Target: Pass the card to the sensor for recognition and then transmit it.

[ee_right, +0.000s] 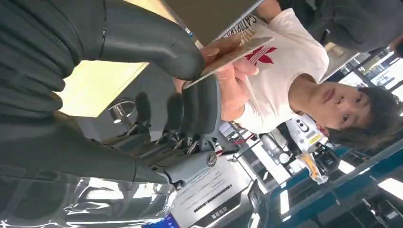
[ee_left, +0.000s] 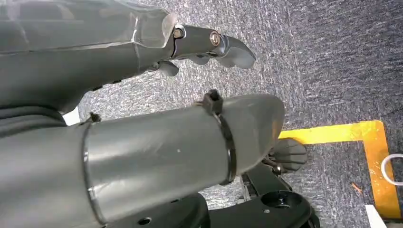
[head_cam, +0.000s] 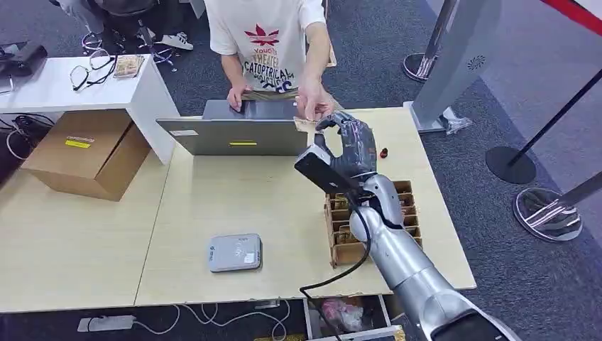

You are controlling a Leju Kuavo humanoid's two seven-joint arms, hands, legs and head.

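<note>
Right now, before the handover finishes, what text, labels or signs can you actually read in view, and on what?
"CATOPTRICAL", partly legible under a red leaf logo: person's white T-shirt.
Smaller shirt lines: too blurred to read.
Yellow label on the cardboard box: unreadable.
Labels on the laptop lid: unreadable.
Print on the grey sensor: too small.
Card pinched by the right hand: no readable print.

Tan card [ee_right: 233, 56] pinched by right robot hand [head_cam: 349, 145], over sensor's [head_cam: 235, 252] far side.
</note>
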